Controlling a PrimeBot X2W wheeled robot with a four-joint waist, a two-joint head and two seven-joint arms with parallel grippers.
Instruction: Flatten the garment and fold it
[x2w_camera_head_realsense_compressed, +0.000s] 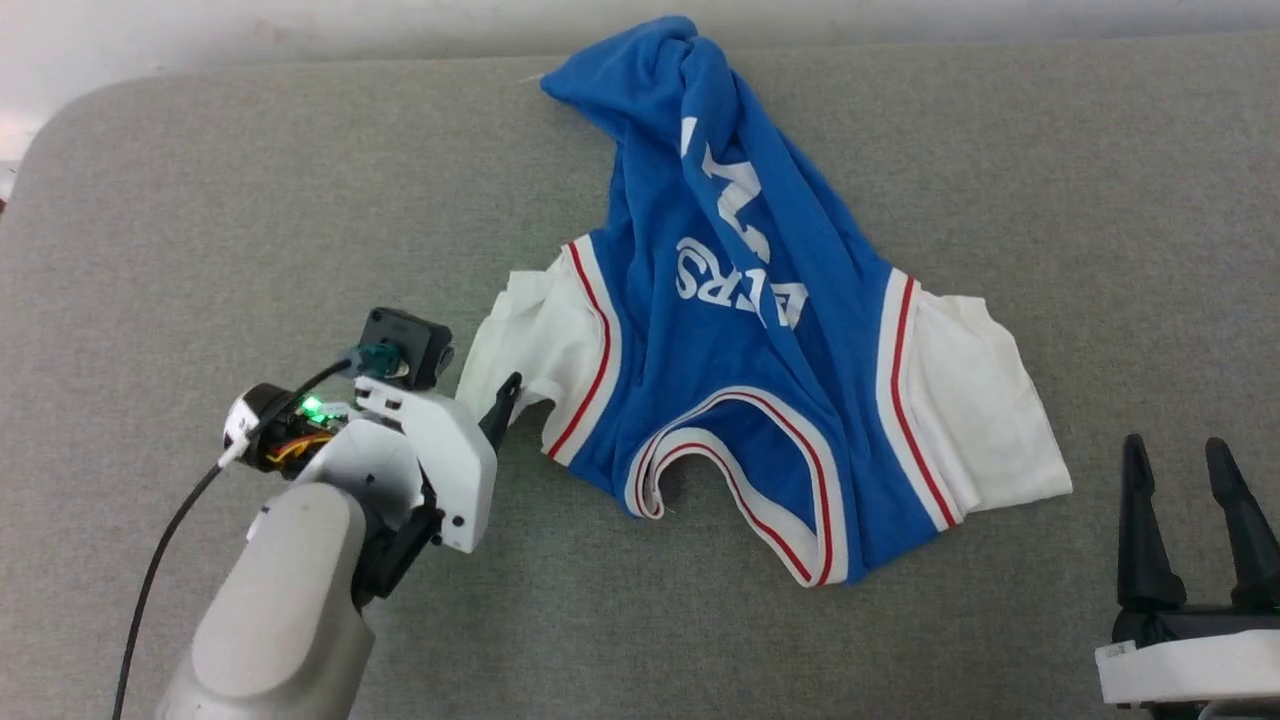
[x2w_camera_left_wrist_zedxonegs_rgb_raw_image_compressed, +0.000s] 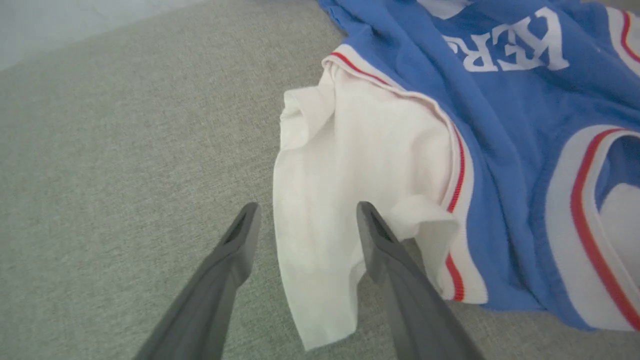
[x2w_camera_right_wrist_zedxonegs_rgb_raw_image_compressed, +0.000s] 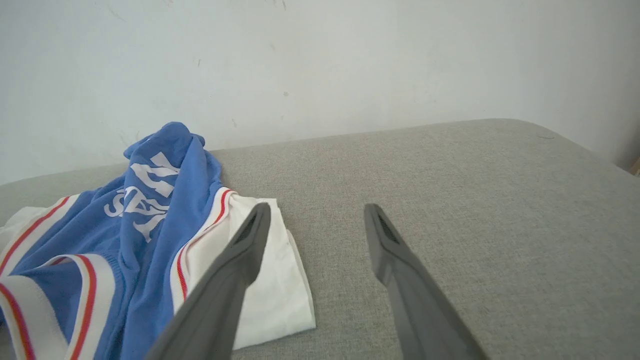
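Your left hand (x2w_camera_left_wrist_zedxonegs_rgb_raw_image_compressed: 306, 212), jaws wide and empty, straddles the edge of the white sleeve (x2w_camera_left_wrist_zedxonegs_rgb_raw_image_compressed: 350, 160) of the garment (x2w_camera_head_realsense_compressed: 740, 330), which lies bunched on the worktop (x2w_camera_head_realsense_compressed: 200, 200) with its length running away from you (your right hand (x2w_camera_head_realsense_compressed: 1177, 450), also wide, stands clear of the other sleeve).

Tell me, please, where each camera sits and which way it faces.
Head: above, looking down at the shirt on the grey cushion; left gripper lower left, right gripper lower right.
Left wrist: on the left arm, looking along its open fingers at a white sleeve.
Right wrist: on the right arm, low, facing the wall across the cushion, past its open fingers.
Shared: all show the shirt's white lettering.
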